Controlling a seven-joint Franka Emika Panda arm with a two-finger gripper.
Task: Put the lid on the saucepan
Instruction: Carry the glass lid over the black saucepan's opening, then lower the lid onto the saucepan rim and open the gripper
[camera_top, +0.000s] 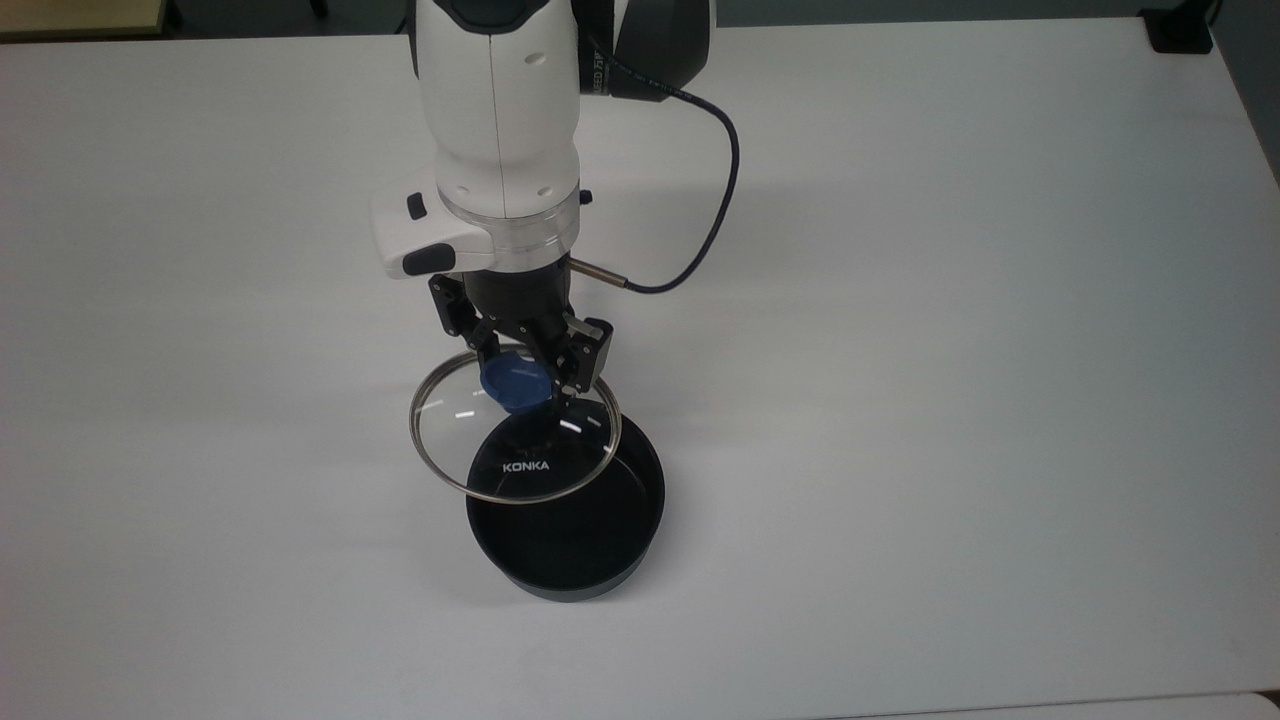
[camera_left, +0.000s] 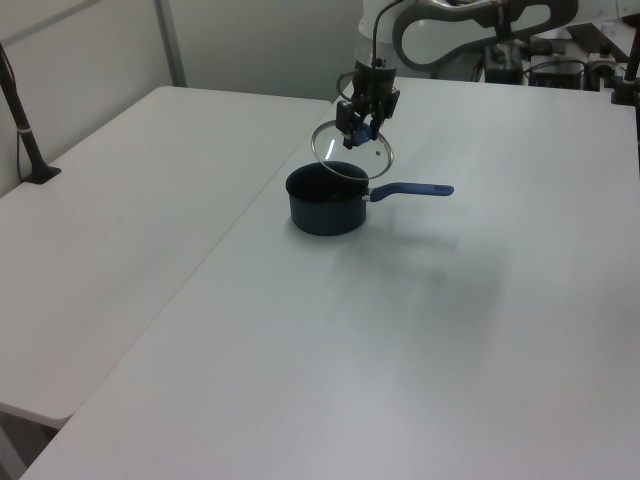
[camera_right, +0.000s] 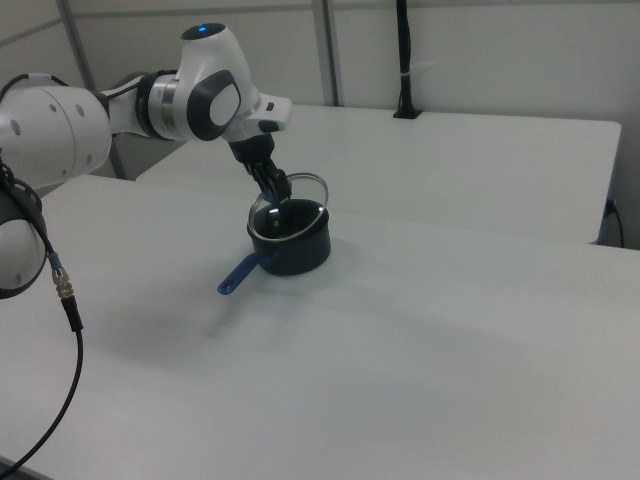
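Observation:
The saucepan (camera_top: 590, 540) is a small black pan standing upright on the white table (camera_top: 900, 400). Its blue handle (camera_left: 412, 189) points to the left view's right. My gripper (camera_top: 520, 385) is shut on the blue centre knob of the lid (camera_top: 530, 455), a clear glass disc with a steel rim and white "KONKA" lettering. The lid hangs tilted in the air just above the pan, overlapping its handle-side rim and offset toward the top view's upper left. In the left view the lid (camera_left: 350, 158) floats over the saucepan (camera_left: 327, 200). In the right view the gripper (camera_right: 275, 190) holds it above the saucepan (camera_right: 295, 248).
A dark cable (camera_top: 700, 200) loops from the arm's wrist over the table. A black block (camera_top: 1180, 30) sits at the top view's upper right corner. A second white table (camera_left: 120, 200) adjoins, with a black post (camera_left: 25, 130) clamped at its edge.

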